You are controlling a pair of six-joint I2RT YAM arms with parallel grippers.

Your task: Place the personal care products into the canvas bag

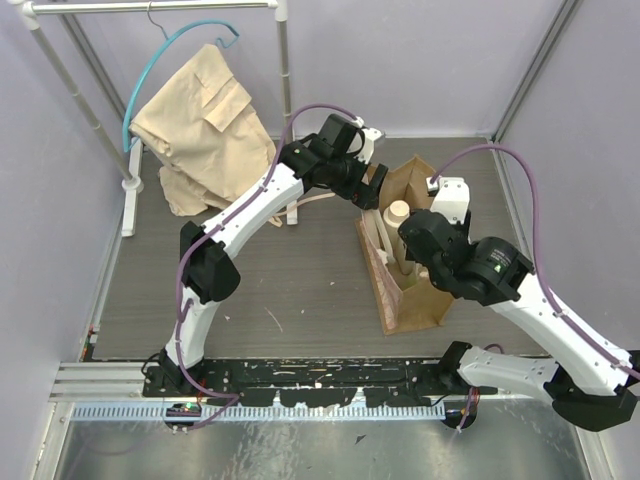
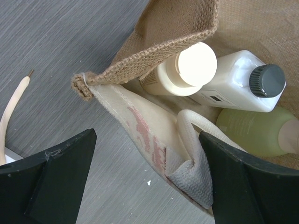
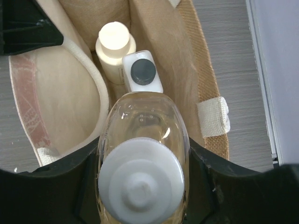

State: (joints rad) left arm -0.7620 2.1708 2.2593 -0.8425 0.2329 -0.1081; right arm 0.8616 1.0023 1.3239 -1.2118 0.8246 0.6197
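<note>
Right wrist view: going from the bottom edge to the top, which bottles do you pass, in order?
amber bottle, held in the right gripper → white bottle → cream bottle; the last two stand inside the bag.

The bag was tan; there were a cream bottle, black-capped white bottle, green bottle, white-capped amber bottle.
</note>
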